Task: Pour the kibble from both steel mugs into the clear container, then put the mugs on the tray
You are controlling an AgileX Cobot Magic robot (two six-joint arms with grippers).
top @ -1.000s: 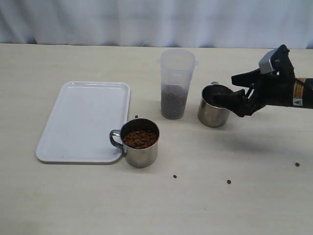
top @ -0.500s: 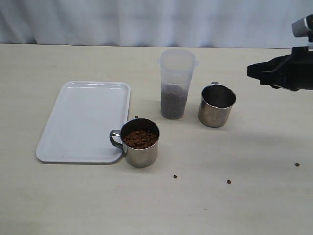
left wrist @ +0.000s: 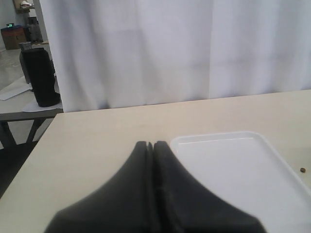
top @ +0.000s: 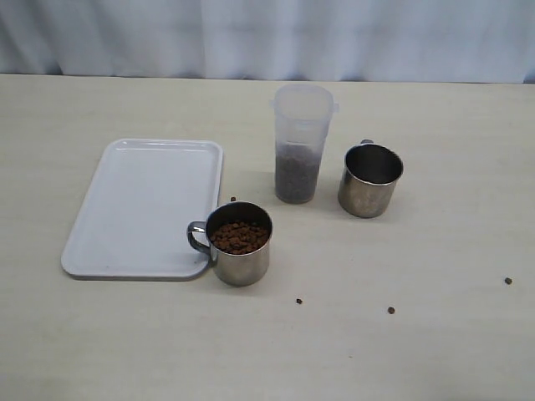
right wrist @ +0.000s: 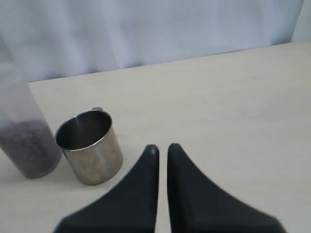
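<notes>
An empty steel mug (top: 369, 180) (right wrist: 90, 147) stands upright on the table, right of the clear container (top: 300, 142) (right wrist: 22, 128), which holds kibble (top: 296, 174) in its lower part. A second steel mug (top: 239, 243), full of kibble (top: 240, 237), stands by the front right corner of the white tray (top: 138, 205) (left wrist: 243, 170). Neither arm shows in the exterior view. My right gripper (right wrist: 162, 148) is shut with only a thin slit between its fingers, empty, set back from the empty mug. My left gripper (left wrist: 152, 143) is shut and empty near the tray's edge.
Loose kibble pellets lie on the table at the front (top: 299, 301) (top: 390, 310) and far right (top: 507, 281); one lies by the tray (left wrist: 302, 170). A white curtain (top: 267, 33) hangs behind the table. A dark object (left wrist: 39, 77) sits on another table beyond.
My right gripper let go of the empty mug, shut, and drew back to the right out of the exterior view. The mug stays standing beside the container.
</notes>
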